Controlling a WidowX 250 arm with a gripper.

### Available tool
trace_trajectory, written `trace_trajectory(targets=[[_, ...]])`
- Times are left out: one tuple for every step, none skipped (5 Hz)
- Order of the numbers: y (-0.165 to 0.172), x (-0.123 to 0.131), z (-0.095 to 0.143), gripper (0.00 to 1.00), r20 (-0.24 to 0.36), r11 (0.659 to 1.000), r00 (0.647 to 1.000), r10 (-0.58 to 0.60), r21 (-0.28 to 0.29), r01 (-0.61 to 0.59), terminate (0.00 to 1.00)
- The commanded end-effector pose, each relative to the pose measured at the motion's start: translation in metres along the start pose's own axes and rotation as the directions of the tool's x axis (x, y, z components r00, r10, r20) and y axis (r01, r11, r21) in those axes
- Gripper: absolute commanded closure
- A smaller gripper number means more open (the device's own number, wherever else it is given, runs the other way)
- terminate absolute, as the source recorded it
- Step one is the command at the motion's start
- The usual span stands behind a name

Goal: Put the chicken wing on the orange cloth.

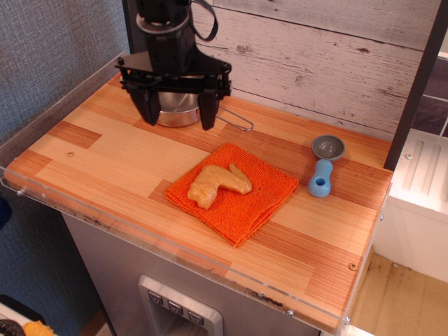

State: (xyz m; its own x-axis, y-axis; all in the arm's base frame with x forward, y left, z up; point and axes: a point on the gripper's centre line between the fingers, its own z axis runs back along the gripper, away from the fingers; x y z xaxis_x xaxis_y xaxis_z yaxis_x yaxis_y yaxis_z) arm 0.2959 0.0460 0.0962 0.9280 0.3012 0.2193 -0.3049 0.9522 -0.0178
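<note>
From my feed, the gripper (178,115) blocks part of the steel bowl (178,115); much of its side and its wire handle show. The arm runs out of frame at the top. The chicken wing (217,184) hides a patch of the orange cloth (234,192).

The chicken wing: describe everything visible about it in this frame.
The chicken wing is a small, glossy golden-tan toy piece with a lumpy bent body and a forked end pointing toward the back right. It lies flat on the orange cloth, left of the cloth's middle, wholly within its edges. Nothing else touches it; the open gripper is well clear behind it.
</note>
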Motion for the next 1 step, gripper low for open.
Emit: trace_trajectory(targets=[[0.0058,-0.0016,0.0187,0.00,0.050,1.000,0.999,0.001,-0.007,0.000,1.00]])
